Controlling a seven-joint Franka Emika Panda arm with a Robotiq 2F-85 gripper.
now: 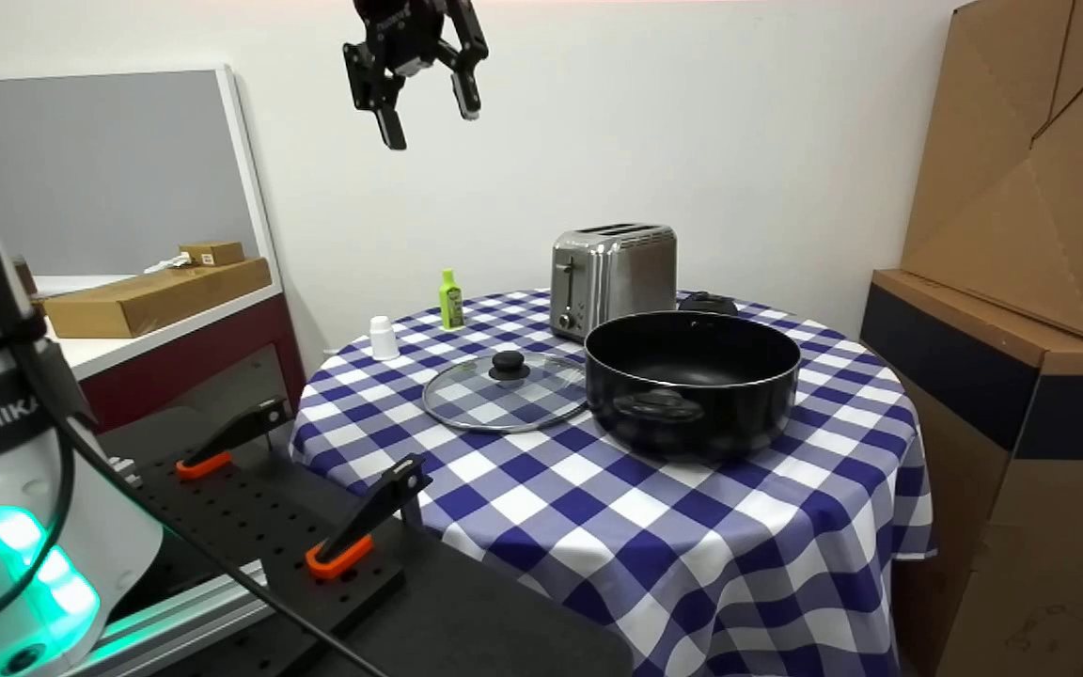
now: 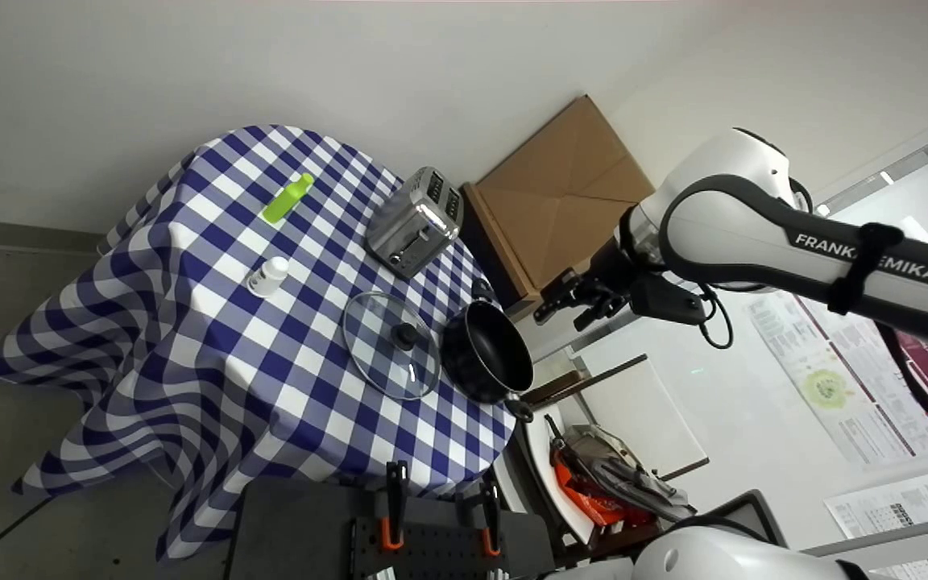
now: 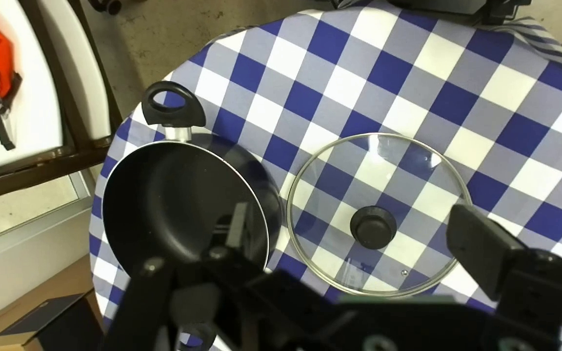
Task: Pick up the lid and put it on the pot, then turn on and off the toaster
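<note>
The glass lid [image 1: 466, 400] lies flat on the checked tablecloth, black knob up, beside the pot; it also shows in an exterior view [image 2: 383, 362]. The wide black pot [image 1: 720, 423] stands upright and uncovered, also seen in an exterior view [image 2: 484, 354]. The silver toaster [image 1: 615, 282] stands behind the pot and lid, and shows in an exterior view [image 2: 412, 225]; it is out of the wrist view. My gripper [image 1: 431, 128] is open and empty, high above the table, also in an exterior view [image 2: 561, 320]. In the wrist view, the lid's knob [image 3: 372, 227] appears between the fingers [image 3: 351, 212] and the pot [image 3: 178, 190] at left.
A green bottle [image 1: 450, 301] and a small white bottle [image 1: 383, 338] stand on the round table [image 1: 541, 508], left of the toaster. Large cardboard boxes [image 1: 1021, 169] stand beside the table. A black bench with orange-tipped clamps [image 1: 368, 517] sits at the table's near side.
</note>
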